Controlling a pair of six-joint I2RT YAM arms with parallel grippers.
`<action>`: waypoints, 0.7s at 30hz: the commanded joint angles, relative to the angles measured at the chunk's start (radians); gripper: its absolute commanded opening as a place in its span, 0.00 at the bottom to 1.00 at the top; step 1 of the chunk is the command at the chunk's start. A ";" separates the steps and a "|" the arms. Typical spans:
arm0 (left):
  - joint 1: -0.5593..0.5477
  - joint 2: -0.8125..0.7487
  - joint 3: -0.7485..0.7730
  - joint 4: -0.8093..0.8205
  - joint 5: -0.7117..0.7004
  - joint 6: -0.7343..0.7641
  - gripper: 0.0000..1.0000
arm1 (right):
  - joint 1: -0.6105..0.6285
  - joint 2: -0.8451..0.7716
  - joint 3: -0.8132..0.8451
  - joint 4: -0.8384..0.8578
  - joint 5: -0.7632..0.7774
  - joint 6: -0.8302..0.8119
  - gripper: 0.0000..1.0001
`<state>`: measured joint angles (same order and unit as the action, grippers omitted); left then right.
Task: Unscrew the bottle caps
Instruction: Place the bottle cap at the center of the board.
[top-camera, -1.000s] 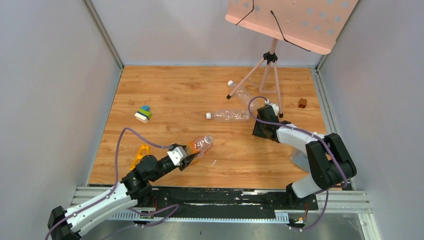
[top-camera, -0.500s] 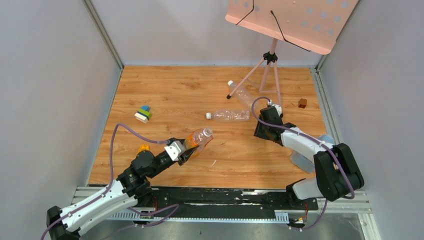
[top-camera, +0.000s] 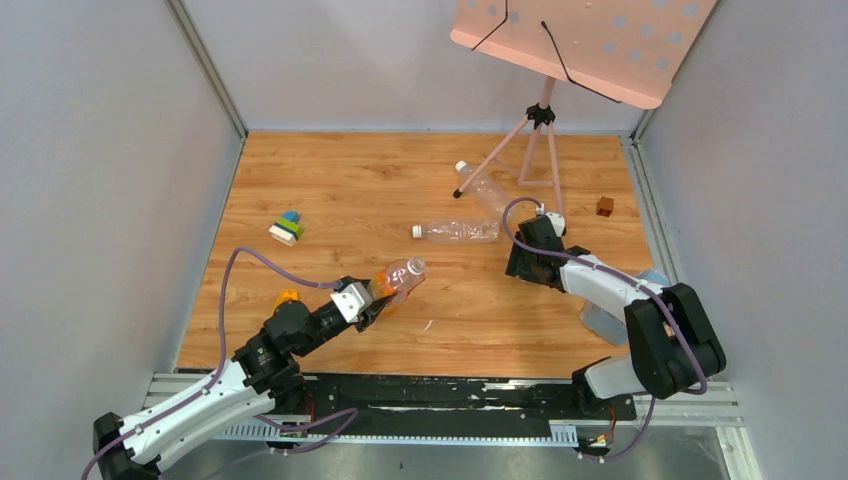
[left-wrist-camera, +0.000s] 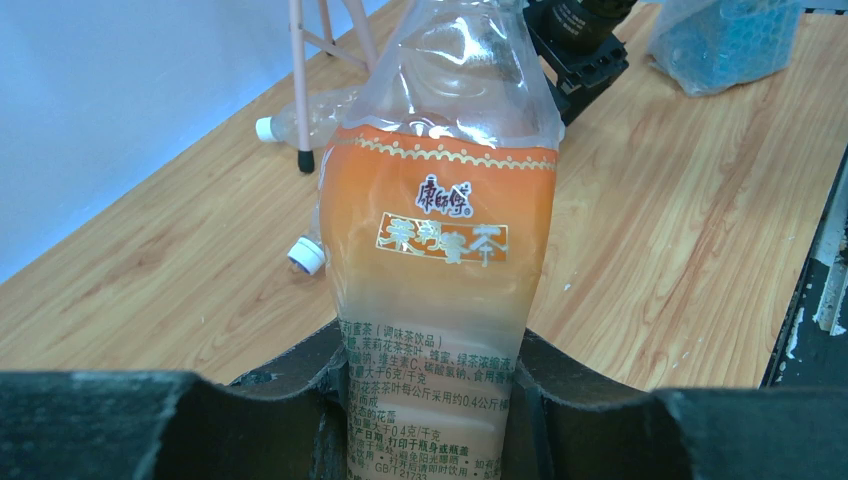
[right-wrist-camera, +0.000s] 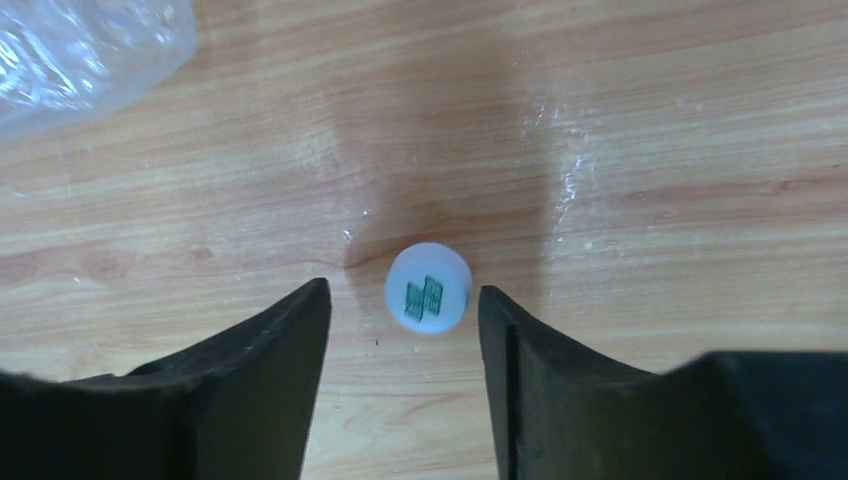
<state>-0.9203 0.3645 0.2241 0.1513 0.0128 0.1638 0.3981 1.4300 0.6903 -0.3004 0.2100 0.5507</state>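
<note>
My right hand, fingers apart, straddles a white cap lying loose on the tabletop. My left hand is clamped on an orange-labelled bottle, held off the tabletop. Two clear bottles lie beyond, capped.

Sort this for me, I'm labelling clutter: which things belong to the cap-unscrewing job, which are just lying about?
Job: loose white round plastic cap; held orange-labelled clear plastic bottle; two lying clear plastic bottles, white screw caps on.
Lying about: small brown cube; blue-green-white stacked toy; pink perforated stand on tripod.
</note>
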 joint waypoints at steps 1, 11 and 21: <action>0.004 0.019 0.048 0.050 -0.010 0.004 0.03 | 0.003 -0.072 0.032 0.006 0.062 -0.003 0.61; 0.004 0.139 0.042 0.191 0.046 -0.035 0.05 | 0.019 -0.322 0.052 0.025 -0.251 -0.031 0.64; 0.003 0.351 0.068 0.376 0.125 -0.104 0.08 | 0.082 -0.573 0.031 0.340 -0.876 -0.029 0.77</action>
<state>-0.9203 0.6598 0.2310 0.3851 0.0826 0.1055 0.4278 0.8402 0.6964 -0.0765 -0.3897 0.5407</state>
